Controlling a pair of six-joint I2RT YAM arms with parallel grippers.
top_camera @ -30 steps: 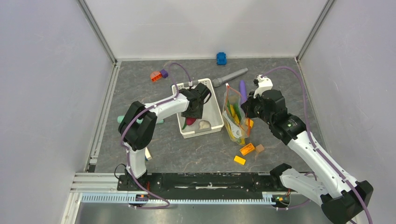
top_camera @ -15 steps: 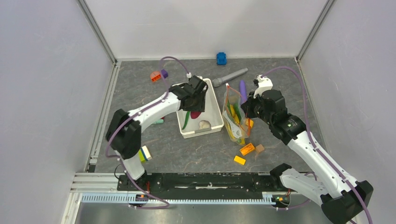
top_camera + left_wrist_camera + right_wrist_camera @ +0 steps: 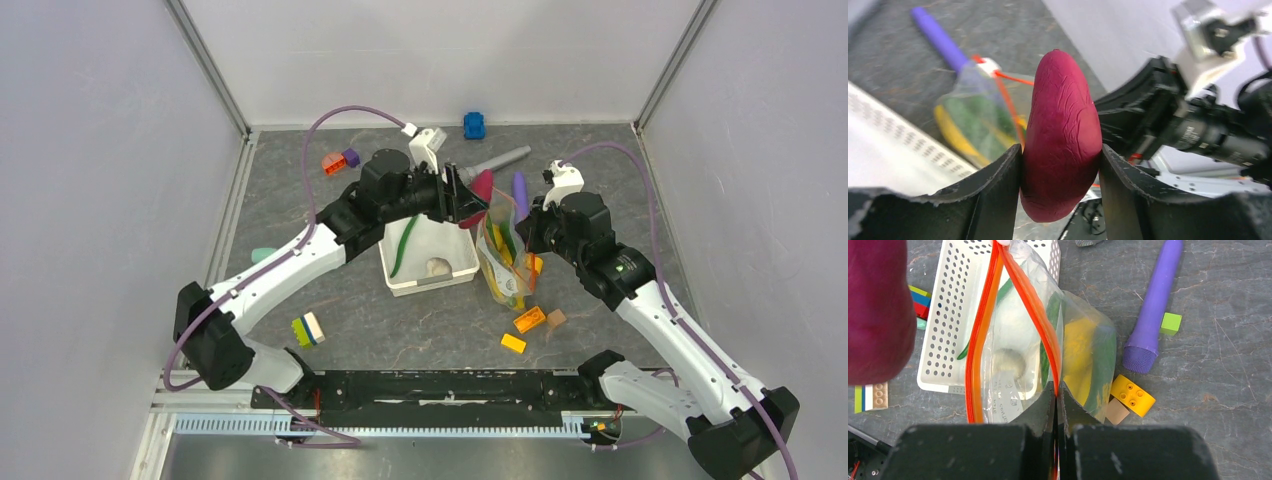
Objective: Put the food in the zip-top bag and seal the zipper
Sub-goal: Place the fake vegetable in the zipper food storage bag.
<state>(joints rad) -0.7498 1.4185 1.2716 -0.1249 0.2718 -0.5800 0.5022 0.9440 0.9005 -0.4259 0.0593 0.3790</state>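
Note:
My left gripper (image 3: 468, 196) is shut on the purple-red sweet potato (image 3: 483, 184), which fills the space between the fingers (image 3: 998, 190) in the left wrist view. It hangs in the air just left of the far end of the zip-top bag (image 3: 500, 255). The bag stands with its mouth open, and the orange-red zipper (image 3: 979, 340) is split into two strips. My right gripper (image 3: 1057, 390) is shut on the right-hand strip. Yellow and green food (image 3: 1083, 355) lies inside the bag. A green bean (image 3: 403, 250) and a whitish piece (image 3: 437, 267) lie in the white basket (image 3: 430, 286).
A long purple cylinder (image 3: 519, 193) lies right of the bag, a grey tool (image 3: 500, 160) behind the basket. Orange and yellow blocks (image 3: 530, 319) sit in front of the bag. A striped block (image 3: 308, 328) lies front left, a blue toy (image 3: 474, 125) at the back.
The left arm has lifted the sweet potato out of the basket and carried it right and back, up to the bag's mouth. The right arm and the bag have stayed put.

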